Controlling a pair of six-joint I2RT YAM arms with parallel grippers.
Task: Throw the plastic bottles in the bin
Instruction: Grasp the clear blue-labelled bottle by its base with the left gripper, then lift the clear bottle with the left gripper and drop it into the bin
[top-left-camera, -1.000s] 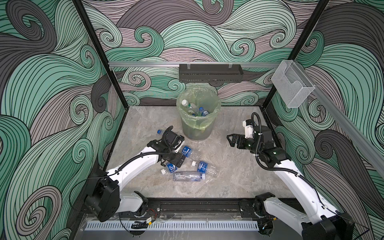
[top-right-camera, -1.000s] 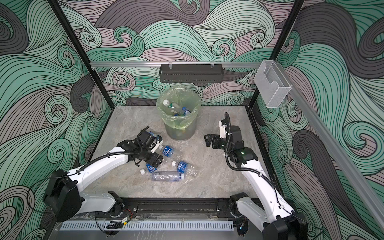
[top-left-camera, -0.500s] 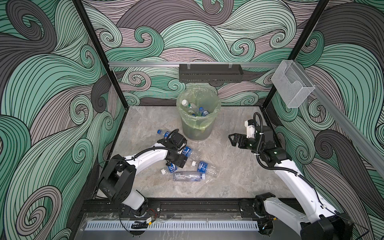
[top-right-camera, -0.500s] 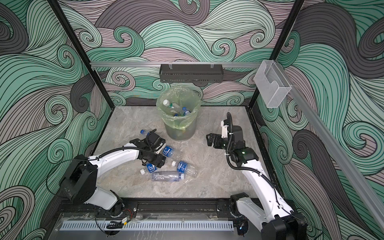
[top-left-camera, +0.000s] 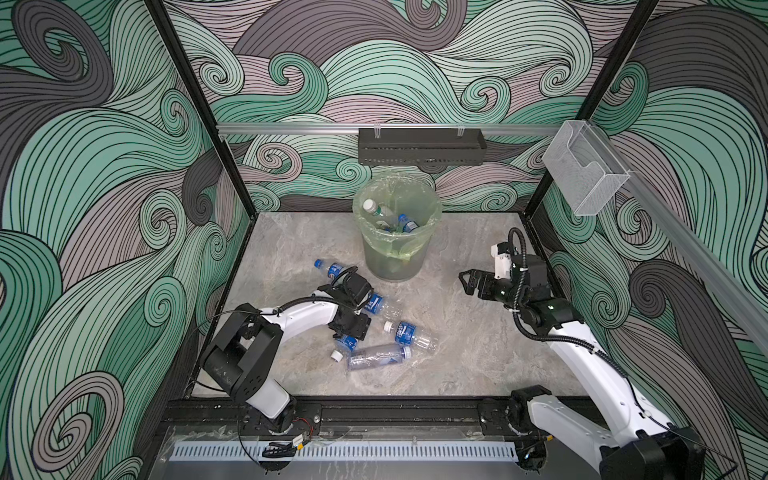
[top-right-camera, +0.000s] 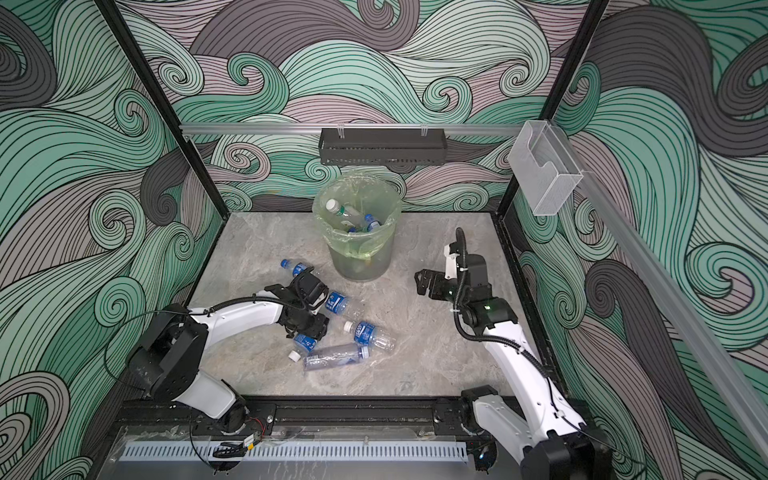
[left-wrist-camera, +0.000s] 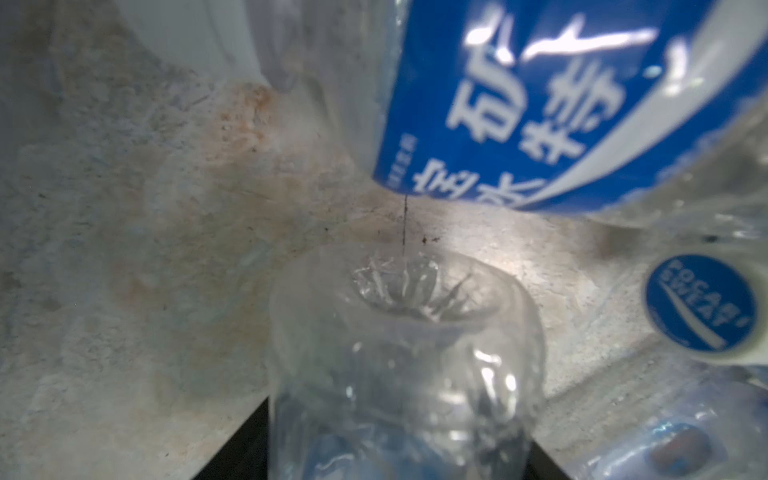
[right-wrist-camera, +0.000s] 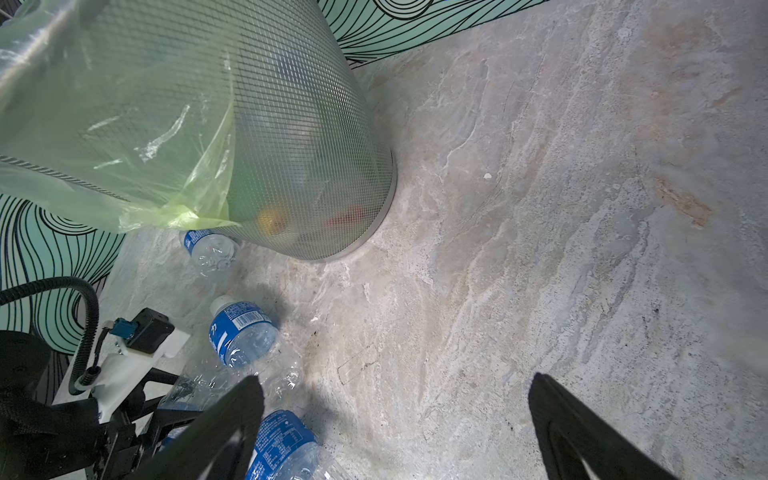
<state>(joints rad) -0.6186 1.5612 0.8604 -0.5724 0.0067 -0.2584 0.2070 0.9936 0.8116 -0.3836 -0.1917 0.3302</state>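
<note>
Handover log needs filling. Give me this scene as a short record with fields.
bin: upright at the back of the table, some bottles inside
loose bottles: five lying on the table, front-left of the bin
left gripper: down on a labelled bottle in the pile; grip unclear
right gripper: open, empty, hovering right of the bin
task: not finished

Top views bright, evenly lit, sharp; left wrist view blurry w/ glare on near bottle (left-wrist-camera: 519, 104).
</note>
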